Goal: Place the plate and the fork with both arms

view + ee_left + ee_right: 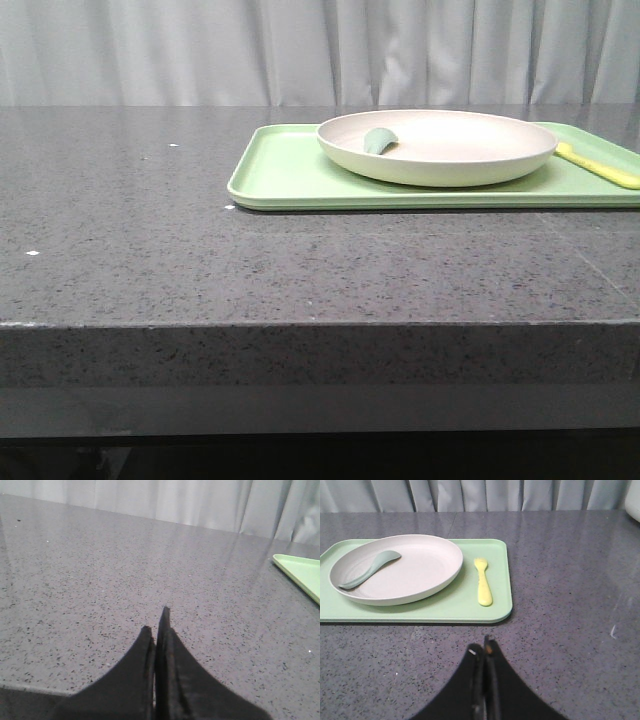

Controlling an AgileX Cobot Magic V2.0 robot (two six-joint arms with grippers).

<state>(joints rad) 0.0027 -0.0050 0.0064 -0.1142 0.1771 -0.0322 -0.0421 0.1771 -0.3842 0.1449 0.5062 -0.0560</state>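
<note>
The cream-white plate (437, 146) (397, 568) rests on a light-green tray (290, 175) (496, 582) at the right of the table. Beside the plate on the tray lies the pale-yellow fork (598, 165) (482, 581). A grey-green spoon (379, 140) (369, 569) lies inside the plate. My right gripper (483, 648) hovers over bare countertop a short way from the tray's edge, shut and empty. My left gripper (155, 620) is shut over bare countertop, with only the tray's corner (300, 572) at the side of its view. Neither gripper appears in the front view.
The dark speckled stone countertop (150, 240) ends in a front edge (300, 323) close to the camera. A pale curtain (300, 50) hangs behind the table. A white object (634, 497) peeks in at a corner of the right wrist view.
</note>
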